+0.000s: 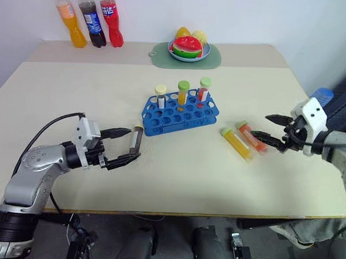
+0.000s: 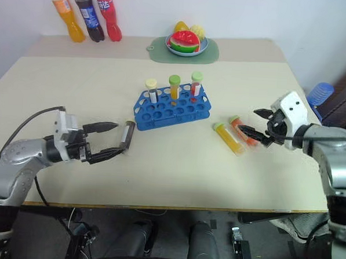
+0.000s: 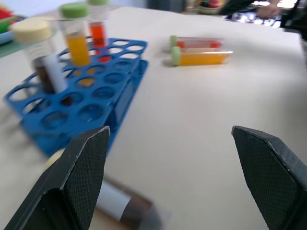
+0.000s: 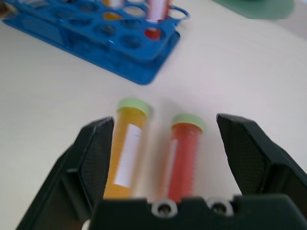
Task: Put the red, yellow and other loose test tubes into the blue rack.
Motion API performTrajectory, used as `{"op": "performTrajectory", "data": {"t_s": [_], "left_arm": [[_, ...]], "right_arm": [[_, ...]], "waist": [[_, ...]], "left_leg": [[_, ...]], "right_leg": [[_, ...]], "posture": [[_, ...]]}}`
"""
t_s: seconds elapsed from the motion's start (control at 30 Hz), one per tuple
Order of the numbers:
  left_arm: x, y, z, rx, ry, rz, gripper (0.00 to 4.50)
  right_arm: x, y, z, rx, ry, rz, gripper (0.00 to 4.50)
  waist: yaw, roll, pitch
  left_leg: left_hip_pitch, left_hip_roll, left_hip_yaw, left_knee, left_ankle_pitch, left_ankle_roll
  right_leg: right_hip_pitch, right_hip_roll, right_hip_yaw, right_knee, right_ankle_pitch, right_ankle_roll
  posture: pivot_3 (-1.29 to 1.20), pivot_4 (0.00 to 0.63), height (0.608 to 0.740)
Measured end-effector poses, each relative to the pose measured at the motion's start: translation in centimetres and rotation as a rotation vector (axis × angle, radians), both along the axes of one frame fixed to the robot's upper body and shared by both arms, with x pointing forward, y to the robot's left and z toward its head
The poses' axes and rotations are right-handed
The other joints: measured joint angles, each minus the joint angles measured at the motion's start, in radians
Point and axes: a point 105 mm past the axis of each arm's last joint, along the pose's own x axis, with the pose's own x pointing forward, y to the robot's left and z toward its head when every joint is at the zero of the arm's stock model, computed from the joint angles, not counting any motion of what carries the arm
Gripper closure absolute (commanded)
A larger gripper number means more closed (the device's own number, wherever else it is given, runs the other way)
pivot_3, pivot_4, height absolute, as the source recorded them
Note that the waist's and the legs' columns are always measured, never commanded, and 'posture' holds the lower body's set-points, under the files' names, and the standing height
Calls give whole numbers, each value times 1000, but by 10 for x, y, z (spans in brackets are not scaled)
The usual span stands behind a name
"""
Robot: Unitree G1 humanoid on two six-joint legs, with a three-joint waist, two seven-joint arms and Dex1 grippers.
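Note:
The blue rack [image 1: 179, 113] stands mid-table with three capped tubes upright in its far row. A brown tube [image 1: 136, 138] with a cream cap lies on the table left of the rack, between the fingertips of my open left gripper [image 1: 133, 145]; whether they touch it I cannot tell. To the right of the rack the yellow tube [image 1: 237, 143] and the red tube [image 1: 251, 136] lie side by side, green caps toward the rack. My right gripper [image 1: 261, 126] hovers open just beyond their bases. In the right wrist view the yellow tube [image 4: 125, 153] and the red tube [image 4: 184, 153] lie between its spread fingers.
Three soda bottles [image 1: 86, 17] stand at the back left corner. A plate of toy fruit [image 1: 189, 48] sits on a green mat at the back centre. A blue object [image 1: 321, 95] shows past the table's right edge.

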Motion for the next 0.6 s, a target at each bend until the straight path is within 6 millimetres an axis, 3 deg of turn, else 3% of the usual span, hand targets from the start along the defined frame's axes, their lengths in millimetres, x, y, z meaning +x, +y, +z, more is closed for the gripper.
{"op": "performTrajectory", "data": {"t_s": [0.13, 0.33, 0.47, 0.6], "left_arm": [[1, -7, -3, 2, 8, -27, 288], [-1, -12, -8, -16, 21, -26, 288], [-5, -13, -15, -27, 38, -15, 288], [-11, -14, -19, -32, 47, -7, 288]], "right_arm": [[24, -8, -7, 5, 152, -112, 714], [43, -12, -8, 47, 318, -213, 714], [47, -12, -16, 26, 407, -230, 714], [51, 2, -19, -6, 486, -171, 714]], "waist": [[-15, 0, 0], [-23, 0, 0], [-21, 1, 1], [-22, 1, 1]], "left_leg": [[-1, 0, 0, 0, 0, 0], [-2, 0, 1, 0, 0, 0], [-2, 0, 1, -1, 0, 0], [-2, 0, 1, -1, 0, 0]], "right_leg": [[-1, 0, 0, 0, 0, 0], [-3, -1, 0, 0, 0, 0], [-3, -1, 0, 0, 0, 0], [-3, -1, 0, 0, 0, 0]], "posture": [[0, 150, 740], [0, 150, 740], [0, 150, 740], [0, 150, 740]]}}
